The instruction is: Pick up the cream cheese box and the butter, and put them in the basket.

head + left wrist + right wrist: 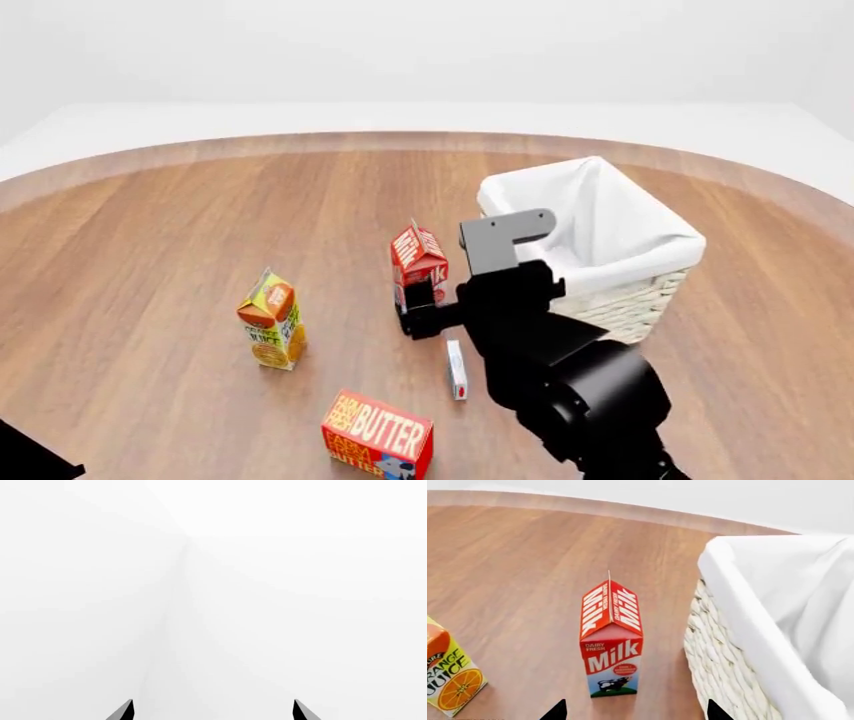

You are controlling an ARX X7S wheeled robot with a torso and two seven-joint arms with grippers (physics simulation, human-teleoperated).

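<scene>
Your surface [160,260] is a round expanse of brown wood-grain planking. The basket [627,290] stands at its far right: squarish, pale woven wicker, with smooth white cloth folded over the rim. The butter [378,437] is a red-orange rectangular box with bold white lettering, lying near the front edge, well apart from the basket. The cream cheese box [457,369] is a thin, flat white slab with a small red mark, lying between the butter and the basket, just beside your right arm. A gable-topped milk carton [419,262] stands upright near the basket wall; an orange juice carton [272,321] stands upright further left.

Your right gripper [635,712] hangs low above the surface, aimed at the milk carton; its jaws are spread wide and hold nothing. The glossy black arm reaches forward from the lower right.

Your left gripper [213,711] faces featureless white; only two dark tips show, apparently set well apart and empty.
</scene>
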